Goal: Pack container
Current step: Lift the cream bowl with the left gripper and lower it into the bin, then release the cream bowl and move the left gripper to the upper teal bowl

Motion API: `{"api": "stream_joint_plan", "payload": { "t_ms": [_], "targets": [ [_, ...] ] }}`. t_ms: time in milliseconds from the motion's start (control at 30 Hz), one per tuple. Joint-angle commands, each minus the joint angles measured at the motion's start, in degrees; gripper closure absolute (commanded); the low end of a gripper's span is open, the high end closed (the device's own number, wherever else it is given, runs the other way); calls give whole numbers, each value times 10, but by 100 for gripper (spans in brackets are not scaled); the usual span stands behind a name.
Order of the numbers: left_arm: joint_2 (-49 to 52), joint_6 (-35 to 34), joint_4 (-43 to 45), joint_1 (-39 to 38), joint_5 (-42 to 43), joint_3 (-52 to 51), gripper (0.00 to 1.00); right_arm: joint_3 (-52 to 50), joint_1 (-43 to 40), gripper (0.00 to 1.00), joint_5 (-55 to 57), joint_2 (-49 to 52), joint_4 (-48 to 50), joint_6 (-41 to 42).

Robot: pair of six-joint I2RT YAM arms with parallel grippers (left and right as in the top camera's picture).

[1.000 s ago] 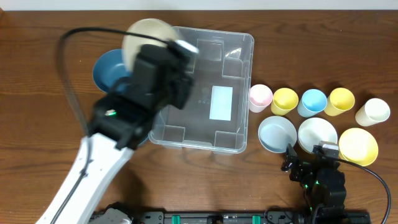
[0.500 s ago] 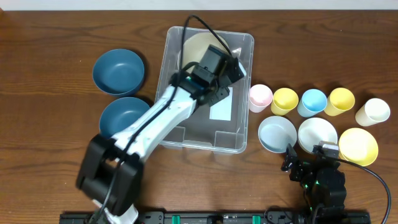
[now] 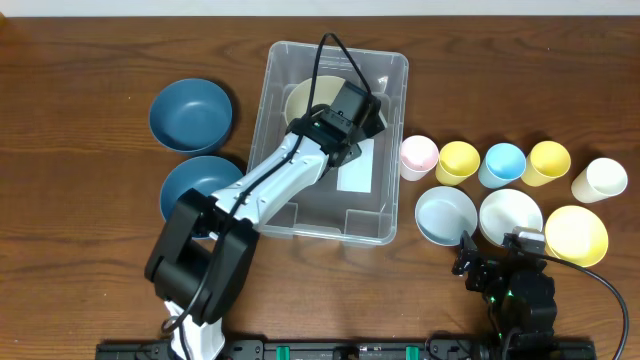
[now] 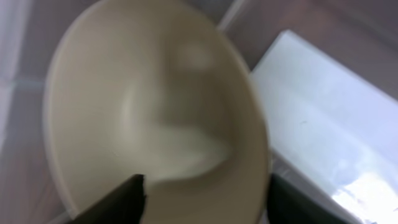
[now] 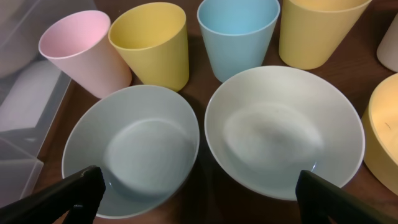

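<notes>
The clear container (image 3: pixel 262 130) stands at mid-table, its white label (image 3: pixel 355 170) on the base. A cream bowl (image 3: pixel 303 98) lies inside it at the far end. My left gripper (image 3: pixel 338 112) reaches into the container over that bowl. In the left wrist view the cream bowl (image 4: pixel 155 106) fills the frame and the left gripper (image 4: pixel 205 202) stands open, its fingers spread either side of the near rim, beside the label (image 4: pixel 336 137). My right gripper (image 3: pixel 500 255) is open low over the table, and the right gripper (image 5: pixel 205 199) faces a pale blue bowl (image 5: pixel 134 149) and a white bowl (image 5: pixel 283 130).
Two dark blue bowls (image 3: pixel 190 113) (image 3: pixel 200 185) sit left of the container. To its right stands a row of cups: pink (image 3: pixel 418 156), yellow (image 3: pixel 457 161), blue (image 3: pixel 502 164), yellow (image 3: pixel 548 161), cream (image 3: pixel 600 180). A yellow bowl (image 3: pixel 575 235) lies at the far right.
My left arm swung the cream bowl from the container's left edge into the container and its jaws opened off it. The right arm stayed still.
</notes>
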Motion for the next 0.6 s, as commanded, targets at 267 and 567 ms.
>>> {"api": "stream_joint_plan", "payload": {
  "t_ms": [267, 567],
  "targets": [
    [-295, -247, -141, 32, -90, 33, 20, -2, -4, 1, 1, -3, -1, 6],
    [-357, -417, -309, 241, -47, 27, 20, -2, -4, 1, 0, -3, -1, 6]
  ]
}}
